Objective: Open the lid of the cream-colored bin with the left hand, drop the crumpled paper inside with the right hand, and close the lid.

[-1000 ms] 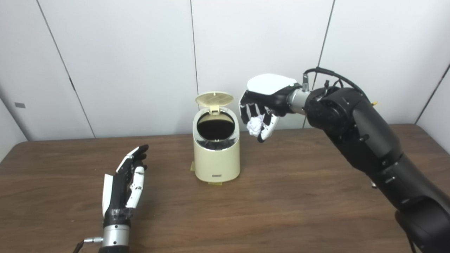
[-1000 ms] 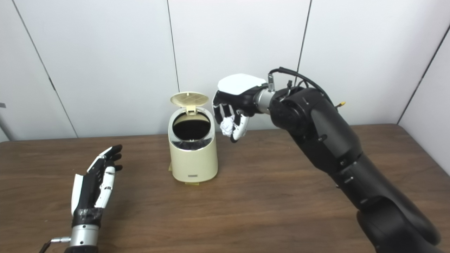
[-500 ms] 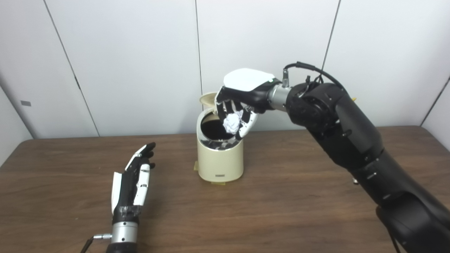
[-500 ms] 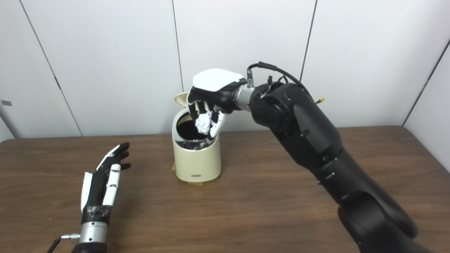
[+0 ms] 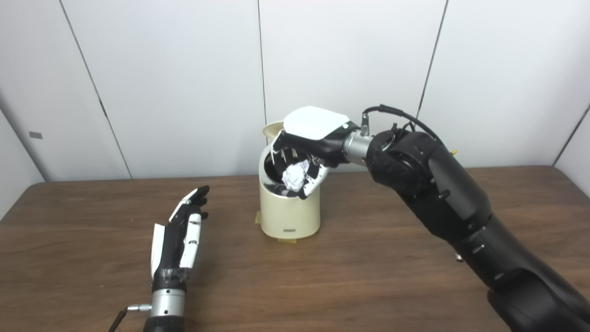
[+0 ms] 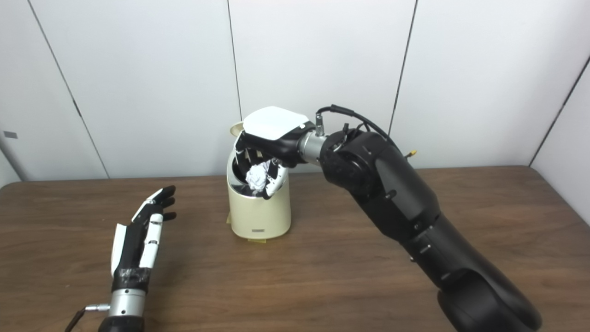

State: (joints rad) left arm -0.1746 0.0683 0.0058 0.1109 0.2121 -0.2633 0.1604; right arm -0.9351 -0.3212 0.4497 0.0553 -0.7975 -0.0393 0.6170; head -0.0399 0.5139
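The cream-colored bin [image 5: 289, 216] stands on the brown table [image 5: 368, 276] with its lid [image 5: 272, 127] tipped up behind, mostly hidden by my right hand. That right hand [image 5: 304, 154] hovers directly over the bin's opening, shut on the white crumpled paper [image 5: 295, 175], which sits at the rim of the opening. My left hand [image 5: 177, 237] rests low over the table to the left of the bin, open, fingers stretched and holding nothing.
A white panelled wall [image 5: 138, 83] rises just behind the table's far edge. My right arm [image 5: 442, 203] slants across the right half of the table. Bits of tape [image 5: 256, 217] lie at the bin's base.
My right hand has carried the paper leftward from beside the bin to over its opening. The left hand has stayed put; the camera shifted slightly.
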